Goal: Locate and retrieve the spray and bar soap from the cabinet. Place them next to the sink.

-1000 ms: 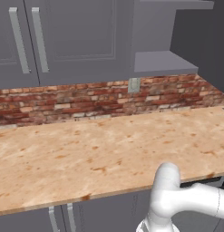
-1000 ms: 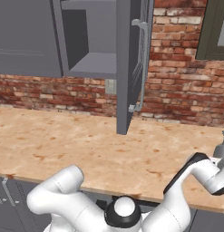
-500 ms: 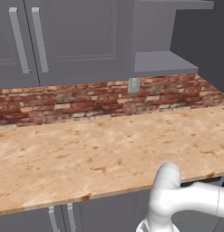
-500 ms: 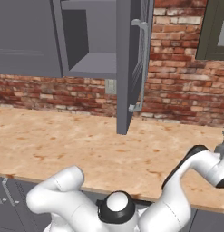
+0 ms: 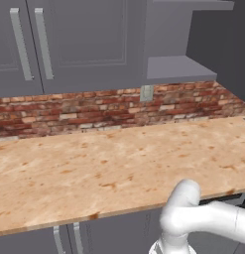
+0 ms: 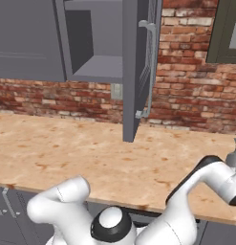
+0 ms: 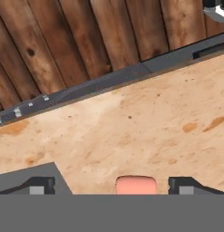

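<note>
Speckled tan bench point(image 5: 94, 168) is lying unchanged under the doorless cabinet point(image 5: 176, 67) in the left base view. Right base view: the arm is creeping slightly left. Hand view: jaws spread wide, the salmon bar soap point(image 7: 136, 185) resting released between them, seemingly delivered.

Arm folded low, reaching far right. Gripper point(image 7: 111, 185) points down, jaws spread wide, nothing clamped between them.
</note>
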{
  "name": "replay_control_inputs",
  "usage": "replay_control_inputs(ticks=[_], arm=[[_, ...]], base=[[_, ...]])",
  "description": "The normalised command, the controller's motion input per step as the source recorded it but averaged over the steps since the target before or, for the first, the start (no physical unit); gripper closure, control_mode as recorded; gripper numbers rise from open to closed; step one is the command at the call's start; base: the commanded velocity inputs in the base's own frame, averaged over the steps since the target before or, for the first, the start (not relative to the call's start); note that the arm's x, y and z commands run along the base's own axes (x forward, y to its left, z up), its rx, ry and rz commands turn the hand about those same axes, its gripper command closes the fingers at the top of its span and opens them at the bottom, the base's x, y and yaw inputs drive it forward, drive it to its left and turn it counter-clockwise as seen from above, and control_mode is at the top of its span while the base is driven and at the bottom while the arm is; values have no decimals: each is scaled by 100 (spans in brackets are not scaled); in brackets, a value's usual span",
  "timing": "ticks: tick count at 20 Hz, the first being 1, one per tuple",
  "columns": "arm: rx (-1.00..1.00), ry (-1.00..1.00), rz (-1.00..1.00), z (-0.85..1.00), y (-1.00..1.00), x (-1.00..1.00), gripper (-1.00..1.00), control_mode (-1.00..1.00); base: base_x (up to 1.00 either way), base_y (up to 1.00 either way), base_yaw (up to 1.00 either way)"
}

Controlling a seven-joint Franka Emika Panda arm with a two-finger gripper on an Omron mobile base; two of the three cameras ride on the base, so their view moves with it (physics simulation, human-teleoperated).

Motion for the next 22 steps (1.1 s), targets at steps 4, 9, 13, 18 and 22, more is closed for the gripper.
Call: replay_control_inputs(ticks=[4,9,13,18,22], arm=[[0,-9,-5,30,32,-82,-100,-100],[0,-8,-7,42,54,-70,-100,-100],[0,-12,-7,26,50,-85,-100,-100],[-1,-15,-10,12,54,-87,-100,-100],[-4,-14,-10,11,67,-70,-100,-100]], base=[[0,0,0],[0,0,0],[0,0,0],[0,0,0],[0,0,0]])
